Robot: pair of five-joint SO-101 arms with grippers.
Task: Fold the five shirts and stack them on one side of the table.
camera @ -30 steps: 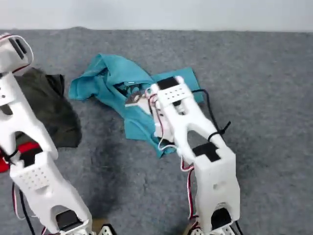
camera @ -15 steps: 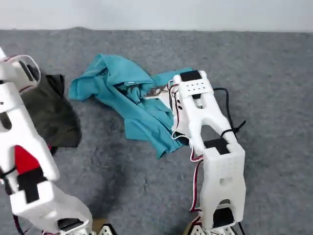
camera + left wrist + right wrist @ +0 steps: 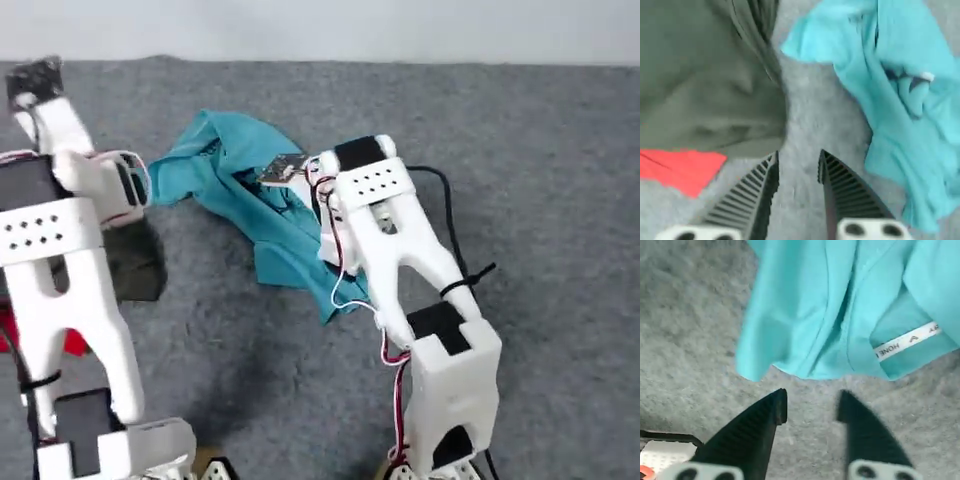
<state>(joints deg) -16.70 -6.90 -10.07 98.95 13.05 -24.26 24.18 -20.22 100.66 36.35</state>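
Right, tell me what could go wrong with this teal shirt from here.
The teal shirt lies bunched, so the open right fingers by its edge may pinch several layers at once. The open left fingers hang between it and the dark shirt, and could snag the dark one instead.

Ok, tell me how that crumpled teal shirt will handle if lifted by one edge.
The teal shirt is probably floppy: it lies crumpled in soft folds, so it should sag from any pinch. It looks thin, likely light. On the grey fuzzy table cover, a push would probably bunch it.
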